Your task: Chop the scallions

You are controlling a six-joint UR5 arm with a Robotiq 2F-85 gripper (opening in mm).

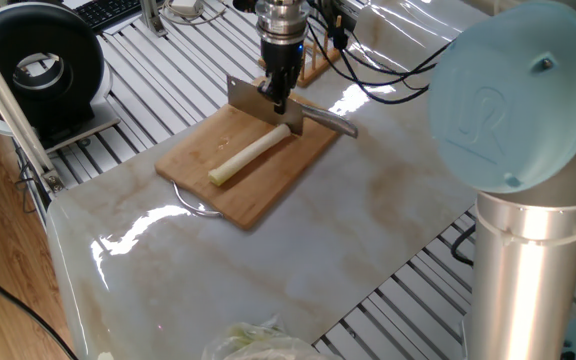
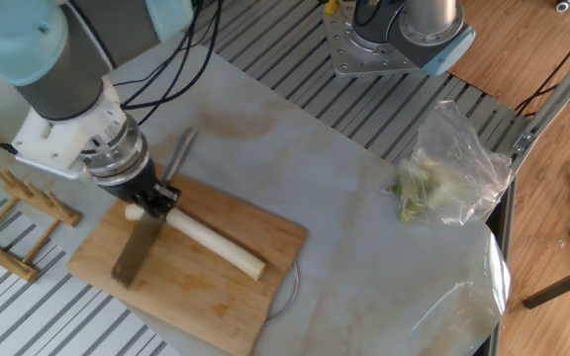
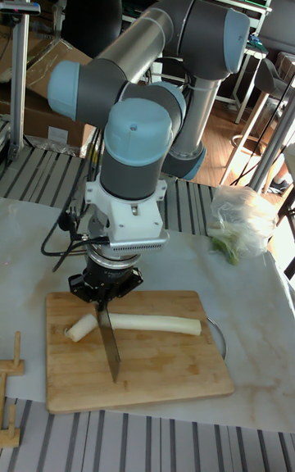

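I see the scallions (image 3: 152,323) lying as one long pale stalk across the wooden cutting board (image 3: 164,369), running left to right in the tall fixed view. A short chunk (image 3: 81,328) sits at the stalk's left end, just beside the knife (image 3: 109,345). The blade stands edge-down on the board, between that chunk and the rest of the stalk. My gripper (image 3: 102,296) hangs directly above the cut, its fingers closed tight on the top of the knife's blade. In the other fixed view the handle (image 2: 178,158) sticks out past the gripper toward the far side. The board rests on the marbled table (image 1: 368,200). Well off to the right, a clear plastic bag of greens (image 2: 443,178) lies near the table edge.
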